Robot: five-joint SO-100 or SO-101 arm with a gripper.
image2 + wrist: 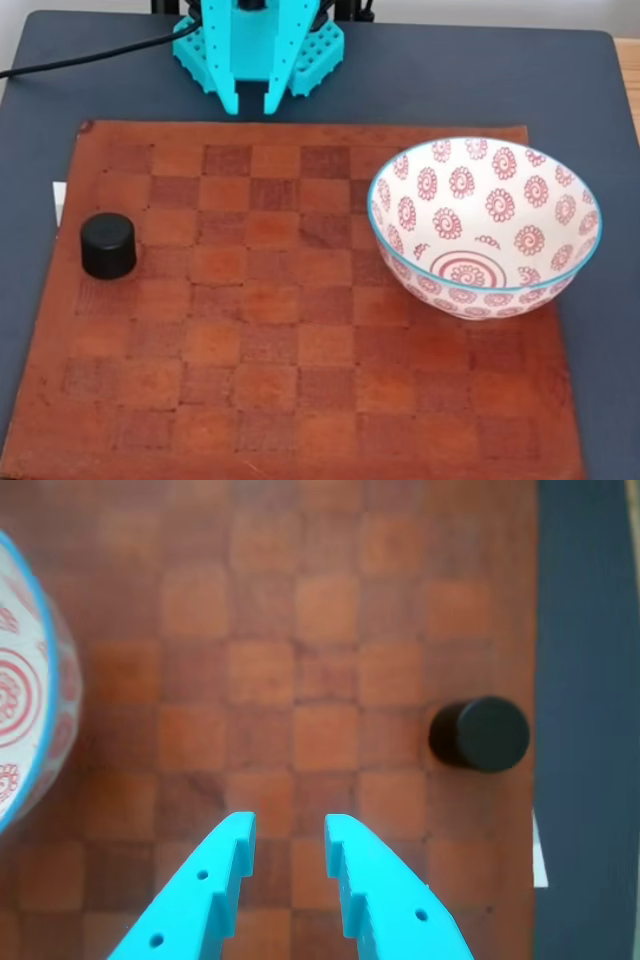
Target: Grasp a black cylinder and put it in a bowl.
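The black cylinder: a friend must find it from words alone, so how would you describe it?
In the fixed view, a brown checkered mat covers the dark table. The black cylinder stands near its left edge, far from the patterned bowl: small, matte, plain.

Gripper (290,828) apart w/ narrow gap, holding nothing

The bowl (486,225) appeared glossy glazed ceramic. The black cylinder (108,245) looked matt and smooth. The checkered mat (290,390) resembled worn leather; the gripper (289,829) was smooth plastic.
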